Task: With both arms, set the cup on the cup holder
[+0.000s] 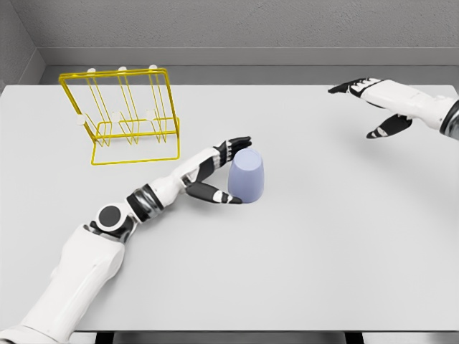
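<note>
Grey walls (237, 25) closed off the back of the room, and a wide pale table (344, 244) filled nearly everything below them.

Toward the upper left of the frame stood a yellow wire cup holder (123, 115), upright on the tabletop, with white-tipped pegs along its top and front.

From the lower left corner the white left arm (86, 265) reached diagonally up toward the middle. Its left hand (215, 175) lay open beside the cup, the fingers stretched along the cup's upper left side and the thumb pointing under them toward its base, so the cup sat in the gap between them. Whether the fingers actually touched it, I could not tell.

Just right of centre, a lavender cup (247, 176) stood upside down on the table, well apart from the holder.

At the upper right edge, the right hand (376, 104) hung over the table, fingers extended leftward, thumb splayed downward, holding nothing.
</note>
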